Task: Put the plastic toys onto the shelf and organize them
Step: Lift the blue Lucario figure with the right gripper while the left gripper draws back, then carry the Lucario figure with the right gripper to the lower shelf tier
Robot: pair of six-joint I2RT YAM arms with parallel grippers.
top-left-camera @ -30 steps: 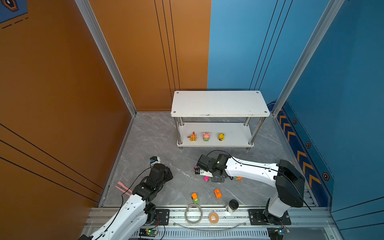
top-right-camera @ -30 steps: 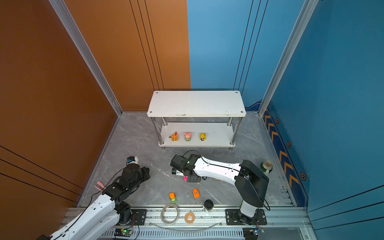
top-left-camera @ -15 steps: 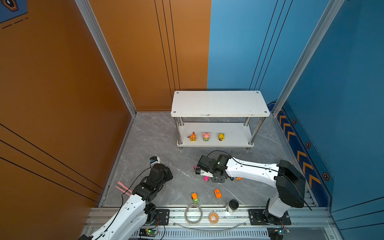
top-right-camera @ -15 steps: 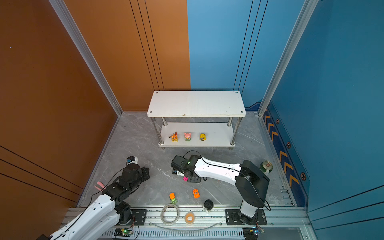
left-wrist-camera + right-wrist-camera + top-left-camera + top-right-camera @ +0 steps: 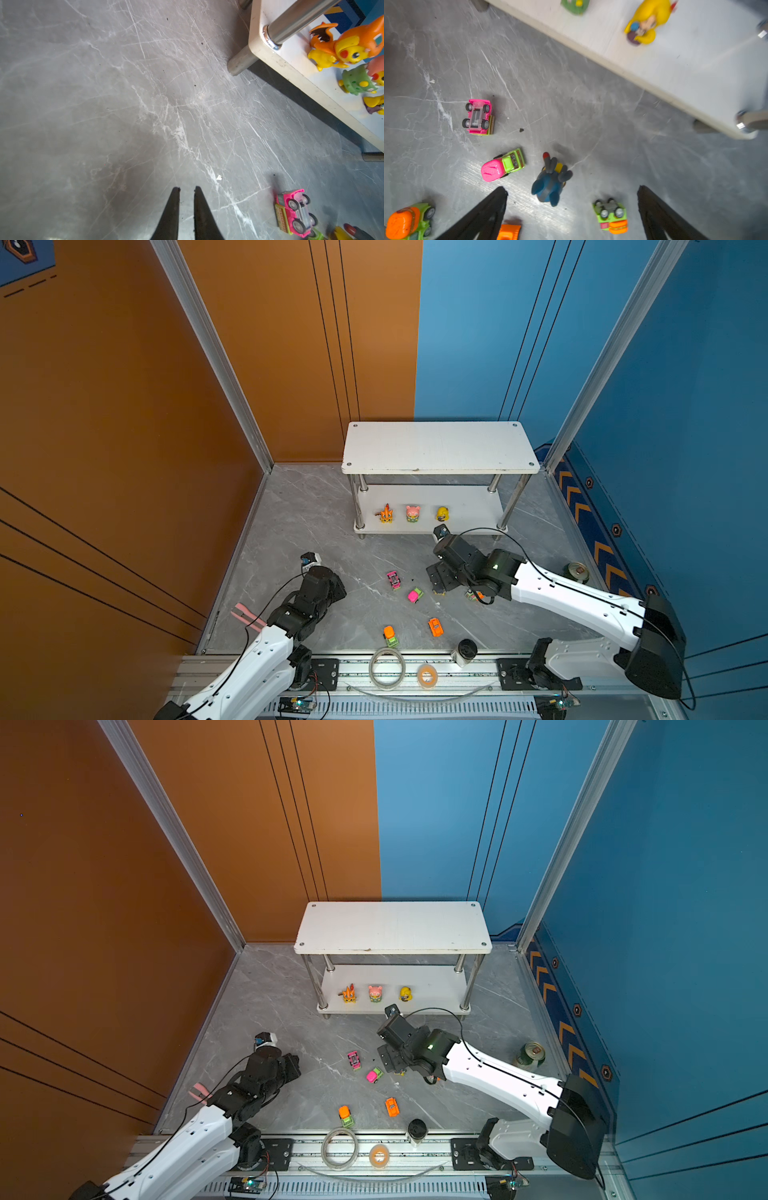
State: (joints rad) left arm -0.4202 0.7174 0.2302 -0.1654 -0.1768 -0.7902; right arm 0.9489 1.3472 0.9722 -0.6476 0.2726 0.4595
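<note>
Along the near rail, close to the nearest toys: a clear tape ring, an orange tape roll and a black-capped cylinder. By the blue wall on the right, a green drinks can. At the left edge of the table, a small pink item, too small to name.

Right hand spread wide and holding nothing, hanging low over the table just in front of the shelf, toward its right half. Between the fingertips, touching neither, a blue-grey figurine lying on the table. Crowding it within the same span, a green-and-orange car flipped wheels-up. Partly hidden behind one finger, an orange car. Beyond the fingertips, a pink-and-green car on its wheels, near the figurine. Further off, a pink car on its roof. At the edge of the right wrist view, an orange-and-green car.

Left hand narrow, fingers nearly together with only a slim gap, gripping nothing, over bare table on the left. Well apart from every toy, the pink car being the nearest.

On the shelf's lower board, close to the front edge, three figurines upright in a spaced row: orange figurine, pink figurine, yellow figurine.
</note>
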